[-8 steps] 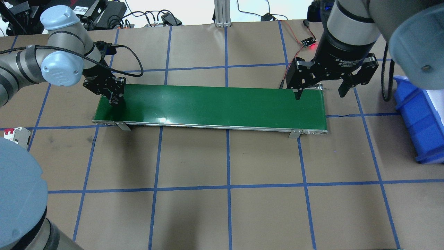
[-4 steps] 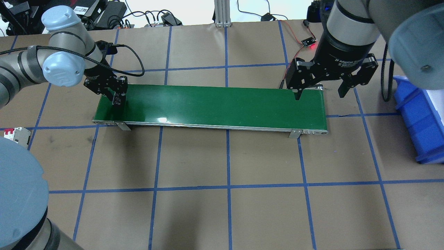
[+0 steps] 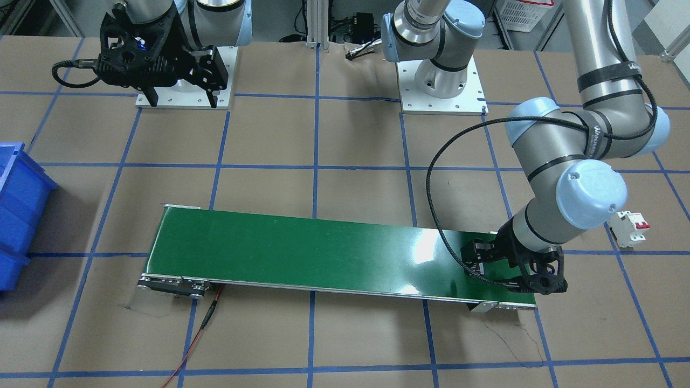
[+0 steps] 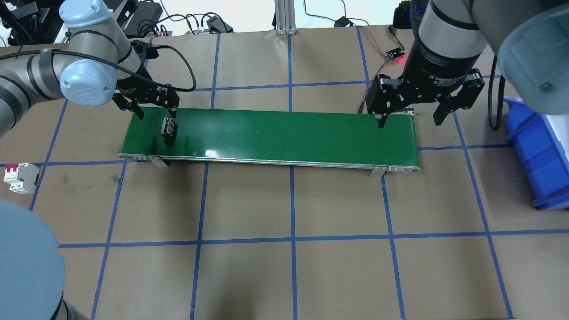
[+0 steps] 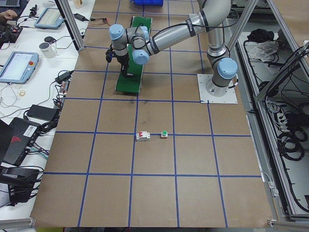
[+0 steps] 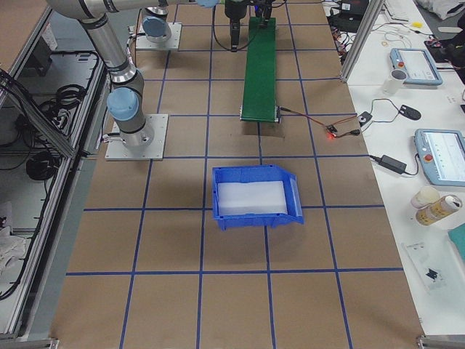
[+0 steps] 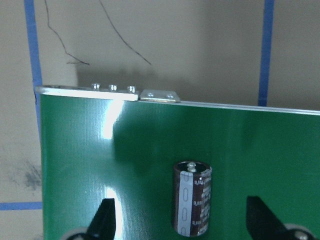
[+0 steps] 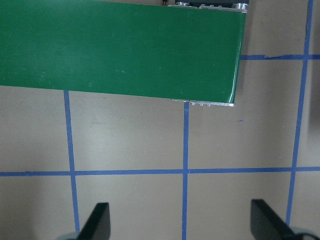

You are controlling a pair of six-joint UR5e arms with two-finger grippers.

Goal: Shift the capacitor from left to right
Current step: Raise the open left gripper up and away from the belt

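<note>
Left wrist-mounted view: the capacitor (image 7: 192,197) is a short, dark cylinder with a pale grey stripe down its side that carries small markings. Its end cap is silvery and has a little stud on it. It rests on the green conveyor belt (image 7: 250,145), close to the belt's end at the robot's left. It lies on its side. The two dark fingertips (image 7: 106,220) of the left end effector (image 4: 157,114) sit wide apart on either side of the capacitor, with green belt showing in both gaps, so nothing is gripped.

In the overhead view the capacitor (image 4: 169,129) shows as a small black piece with light stripes, just in front of the spread left end effector and set in from the belt's edges.

The right end effector (image 4: 409,121) hangs above the worktop beside the opposite end of the belt with its fingers also spread and nothing between them. Its wrist camera looks down on the belt end and the taped worktop (image 8: 130,145).

A white breaker with red switches (image 4: 18,178) lies on the worktop well away from the belt, near the robot's left side. A blue bin (image 4: 538,155) sits beyond the belt's right end.
</note>
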